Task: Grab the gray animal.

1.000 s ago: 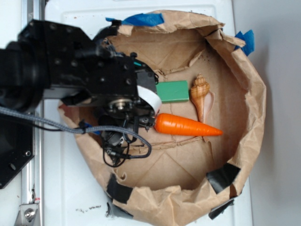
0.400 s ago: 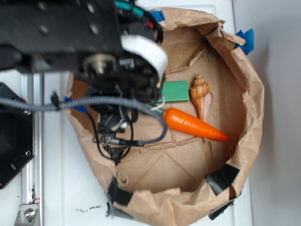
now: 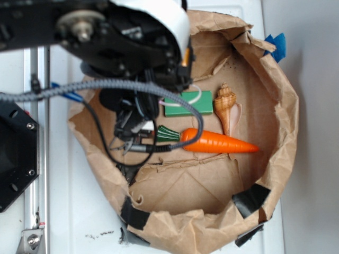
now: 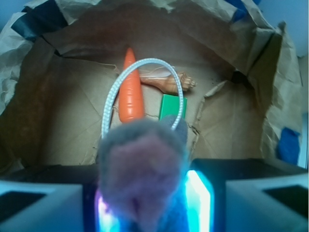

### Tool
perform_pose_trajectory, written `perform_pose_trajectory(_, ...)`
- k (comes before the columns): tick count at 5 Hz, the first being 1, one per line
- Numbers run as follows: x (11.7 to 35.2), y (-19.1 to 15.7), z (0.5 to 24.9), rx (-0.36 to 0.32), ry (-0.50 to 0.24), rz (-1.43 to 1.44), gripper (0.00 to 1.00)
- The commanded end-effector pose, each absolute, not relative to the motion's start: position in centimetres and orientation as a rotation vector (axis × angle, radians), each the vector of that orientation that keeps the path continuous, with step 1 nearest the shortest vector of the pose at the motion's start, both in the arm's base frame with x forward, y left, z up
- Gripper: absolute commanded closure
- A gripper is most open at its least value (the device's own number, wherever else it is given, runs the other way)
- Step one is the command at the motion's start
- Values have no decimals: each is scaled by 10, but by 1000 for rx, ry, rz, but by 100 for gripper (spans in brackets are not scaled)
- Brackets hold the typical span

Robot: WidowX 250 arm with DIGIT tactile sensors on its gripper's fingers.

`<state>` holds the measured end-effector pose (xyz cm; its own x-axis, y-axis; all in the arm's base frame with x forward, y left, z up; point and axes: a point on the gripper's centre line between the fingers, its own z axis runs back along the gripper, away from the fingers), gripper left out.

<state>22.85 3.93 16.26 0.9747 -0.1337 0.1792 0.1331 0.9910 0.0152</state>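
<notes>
Clamped on the small soft gray plush animal with a pink ear [image 4: 142,174]: the black pincer [image 4: 145,200], raised over the crumpled brown paper basin [image 3: 275,132]. Looping up from the toy, a white cord [image 4: 145,65]. Below the pincer on the paper floor, a smooth orange plastic carrot with green top [image 3: 220,142]; just beyond it a flat green rectangular block [image 3: 188,103] and a tan spiral seashell [image 3: 226,106]. Under the basin, the white worktop [image 3: 79,211].

A white counter [image 3: 79,211] carries a crumpled brown paper enclosure [image 3: 280,137], patched with black and blue tape.
</notes>
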Motion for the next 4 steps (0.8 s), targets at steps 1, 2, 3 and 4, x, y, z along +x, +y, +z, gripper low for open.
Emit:
perform_pose_trajectory(1,233,37,205,24,-348,-98,100)
perform_pose_trajectory(2,241,40,205,-13,-317,-13,100)
perform_pose_trajectory(3,260,28,192,-46,-253,92,100)
perform_pose_trajectory(4,266,9,180,-61,-223,145,100)
